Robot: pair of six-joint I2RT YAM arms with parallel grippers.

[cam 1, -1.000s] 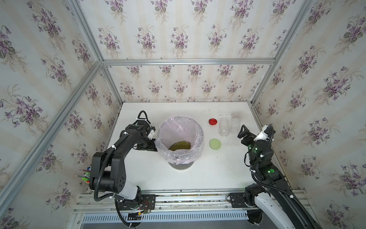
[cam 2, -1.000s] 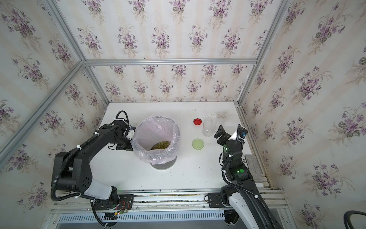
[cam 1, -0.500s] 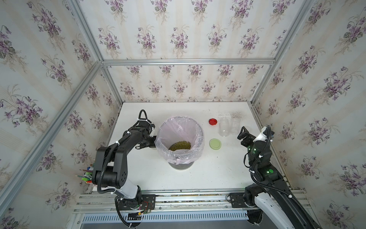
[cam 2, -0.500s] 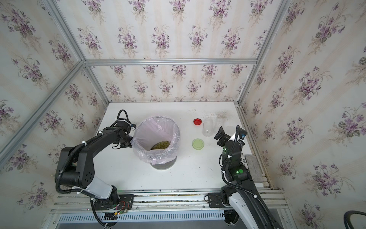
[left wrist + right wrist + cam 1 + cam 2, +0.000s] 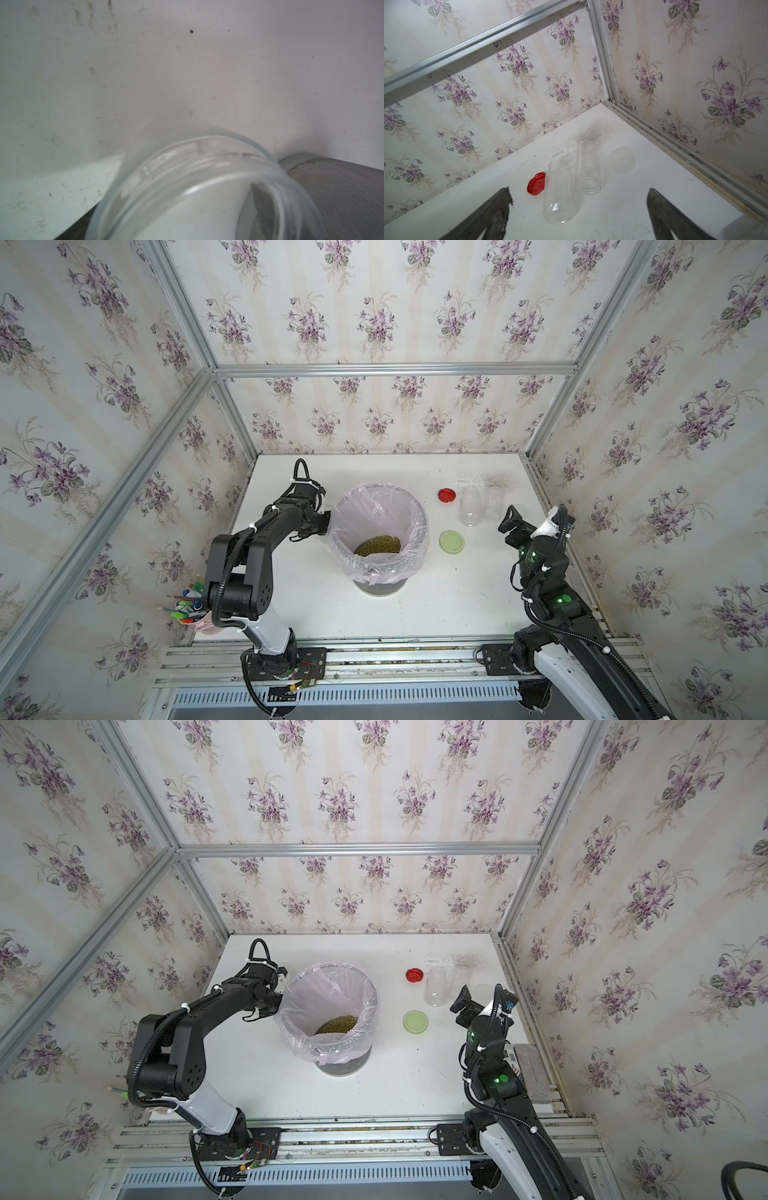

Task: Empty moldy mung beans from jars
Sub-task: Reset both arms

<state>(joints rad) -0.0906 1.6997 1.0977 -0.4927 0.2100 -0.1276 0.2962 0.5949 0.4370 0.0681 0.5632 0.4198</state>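
We judge the pouring all but done. The mung beans [image 5: 377, 546] lie heaped in the bin [image 5: 423, 514] at mid-worktop [image 5: 316, 605], and two jars [image 5: 469, 510] at the bin's 2 o'clock look empty. A third jar [image 5: 207, 187], also empty-looking, sits close before the left wrist camera, at the bin's 9 o'clock by the left pincer [image 5: 323, 517]. Whether that pincer clamps it we cannot tell, as its fingers are largely hidden. The jar's mouth faces the camera, with its long axis tilted. Next it wants righting and parking clear of the liner [image 5: 374, 510]. The right pincer [image 5: 512, 522] hangs at 3 o'clock, fingers apart, empty.
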